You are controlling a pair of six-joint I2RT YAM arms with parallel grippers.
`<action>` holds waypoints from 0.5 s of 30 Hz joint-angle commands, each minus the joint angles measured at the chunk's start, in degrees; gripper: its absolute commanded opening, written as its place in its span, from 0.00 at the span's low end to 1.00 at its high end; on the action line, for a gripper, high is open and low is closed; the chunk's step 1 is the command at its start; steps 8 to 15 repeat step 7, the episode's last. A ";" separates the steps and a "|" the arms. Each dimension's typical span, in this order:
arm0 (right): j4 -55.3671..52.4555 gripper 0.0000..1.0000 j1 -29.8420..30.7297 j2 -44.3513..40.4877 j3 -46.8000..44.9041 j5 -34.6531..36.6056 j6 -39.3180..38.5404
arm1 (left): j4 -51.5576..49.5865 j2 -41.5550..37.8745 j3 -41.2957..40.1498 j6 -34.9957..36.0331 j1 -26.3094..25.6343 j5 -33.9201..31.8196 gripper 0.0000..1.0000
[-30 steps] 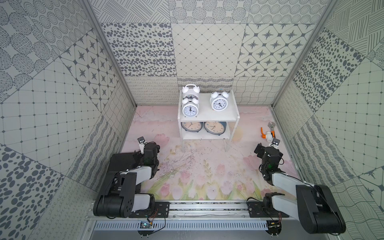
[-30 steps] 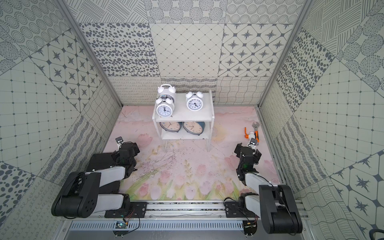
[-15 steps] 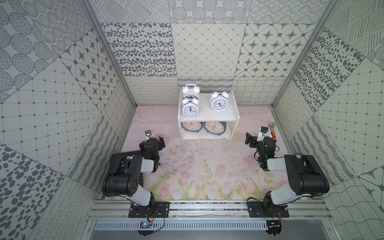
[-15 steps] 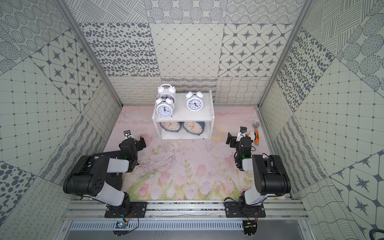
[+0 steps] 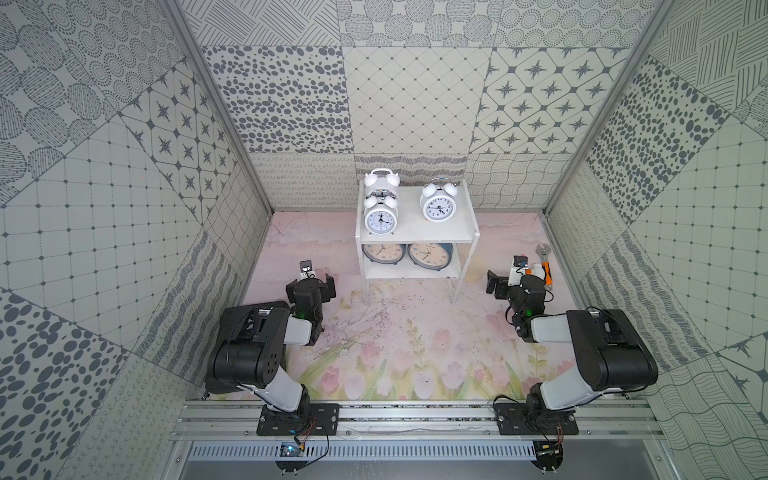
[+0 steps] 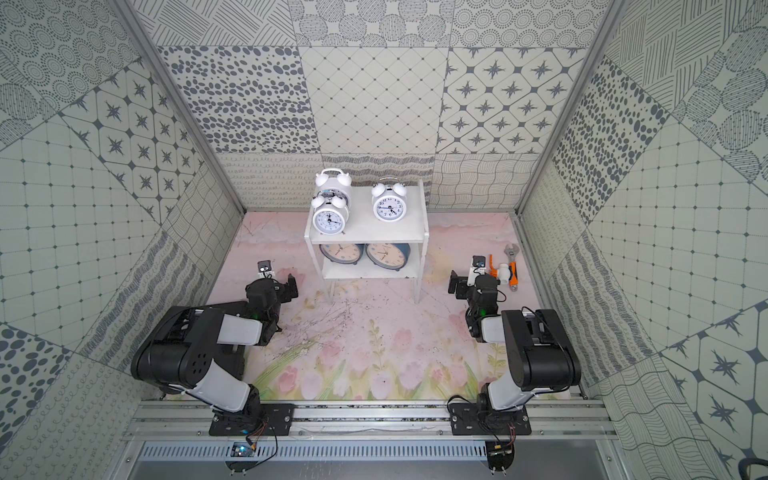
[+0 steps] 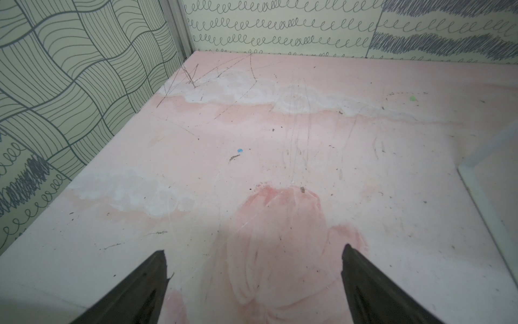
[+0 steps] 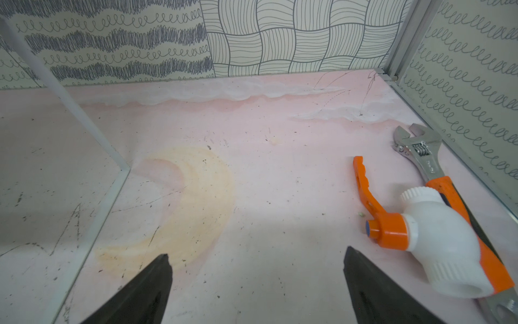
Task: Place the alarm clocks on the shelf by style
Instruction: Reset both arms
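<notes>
In both top views the white two-tier shelf point(image 5: 415, 235) point(image 6: 365, 236) stands at the back middle of the floral mat. Three white twin-bell alarm clocks sit on its top tier: one at the front left point(image 5: 380, 218), one behind it point(image 5: 381, 183), one on the right point(image 5: 437, 206). Two blue-cased clocks point(image 5: 383, 252) point(image 5: 430, 254) stand side by side on the lower tier. My left gripper point(image 5: 311, 286) point(image 7: 255, 249) is open over bare mat, left of the shelf. My right gripper point(image 5: 515, 282) point(image 8: 256, 252) is open and empty, right of the shelf. A shelf edge point(image 7: 490, 196) shows in the left wrist view.
An orange-and-white valve point(image 8: 434, 232) and an orange-handled wrench point(image 8: 420, 151) lie on the mat by the right wall, just beside my right gripper. A thin shelf leg point(image 8: 56, 84) stands on the gripper's other side. Patterned walls close in on three sides.
Both arms have moved their grippers a little toward the back and inward, level with the shelf front. Both grippers stayed open. The clocks have not moved.
</notes>
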 commanded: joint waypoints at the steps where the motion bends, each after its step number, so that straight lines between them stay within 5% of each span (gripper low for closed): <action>1: 1.31 0.99 0.09 -0.48 1.14 0.71 -0.52 | 3.01 0.03 0.20 1.75 -0.42 1.08 0.99; 15: 0.46 0.99 0.29 -0.45 1.63 0.31 -1.11 | 2.84 -0.01 0.29 1.79 -0.34 1.24 0.99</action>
